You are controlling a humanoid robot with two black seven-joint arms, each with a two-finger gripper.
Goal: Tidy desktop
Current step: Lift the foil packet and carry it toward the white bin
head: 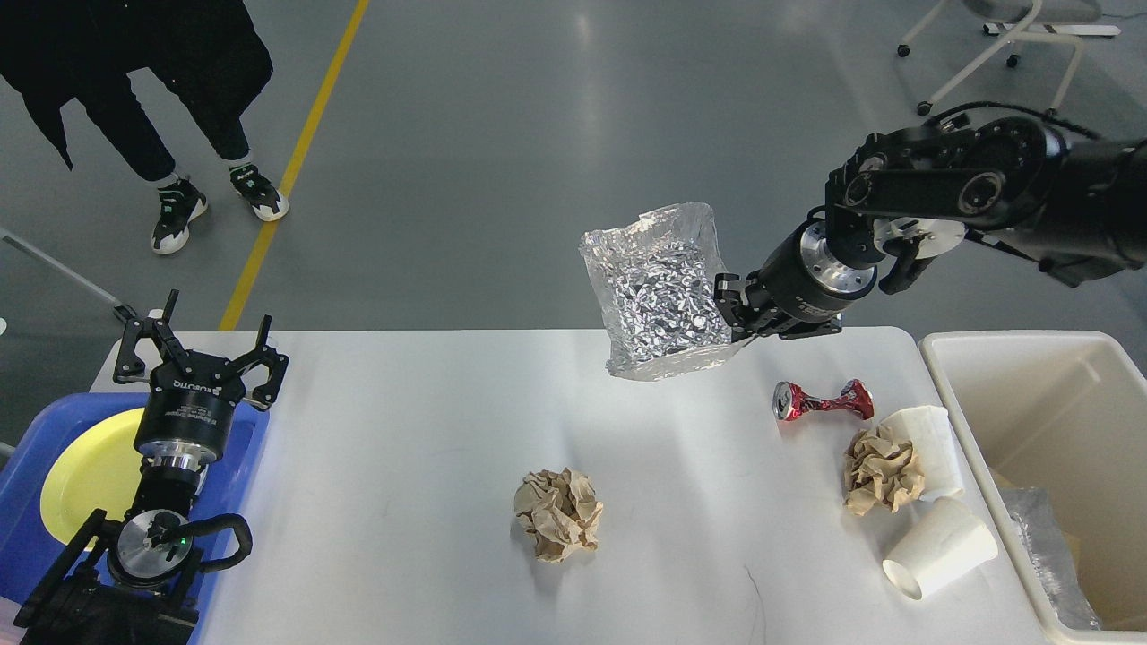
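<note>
Right gripper [733, 309], jaws clamped on the right edge of a crinkled foil tray [659, 296], holds it high over the far side of the white surface [403, 466]; swing right, clear the cream bin [1044, 399] rim, then release; left gripper [199, 349] idle, jaws apart.

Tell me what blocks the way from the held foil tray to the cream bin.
Nothing visible does. The right claw holds the crumpled silver foil tray above the white desktop; the cream-white plastic bin lies open to its right.
</note>
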